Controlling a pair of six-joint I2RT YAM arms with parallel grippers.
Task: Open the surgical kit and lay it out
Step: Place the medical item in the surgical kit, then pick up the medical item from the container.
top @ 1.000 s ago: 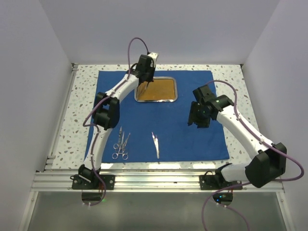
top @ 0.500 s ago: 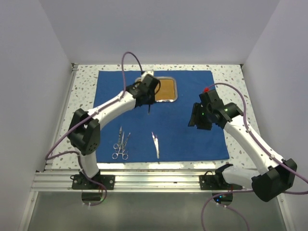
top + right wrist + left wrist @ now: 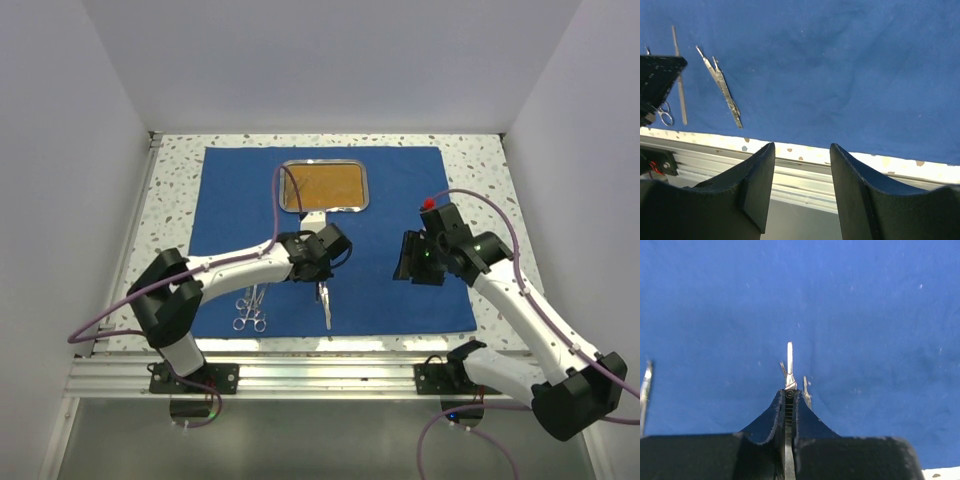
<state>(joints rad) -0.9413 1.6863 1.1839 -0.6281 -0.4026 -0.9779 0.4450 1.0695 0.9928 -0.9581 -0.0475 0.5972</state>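
The royal-blue cloth (image 3: 400,190) lies spread flat on the table. The steel tray (image 3: 323,187) with its orange-brown inside sits on it at the back centre and looks empty. My left gripper (image 3: 320,272) is shut on a slim silver instrument (image 3: 789,357), held low over the cloth just behind the tweezers (image 3: 325,305). I cannot tell which kind of instrument it is. Scissors and forceps (image 3: 250,302) lie side by side at the front left. My right gripper (image 3: 412,258) is open and empty above the cloth's right part, and its jaws (image 3: 802,150) stand about half open.
The speckled tabletop (image 3: 480,170) shows around the cloth. An aluminium rail (image 3: 320,375) runs along the near edge. White walls close in the left, right and back. The tweezers (image 3: 720,85) also show in the right wrist view, near the cloth's front hem.
My left arm has swung from the tray toward the near side, carrying the slim instrument, and now hangs over the tweezers. The tray is uncovered. My right arm shifted only slightly.
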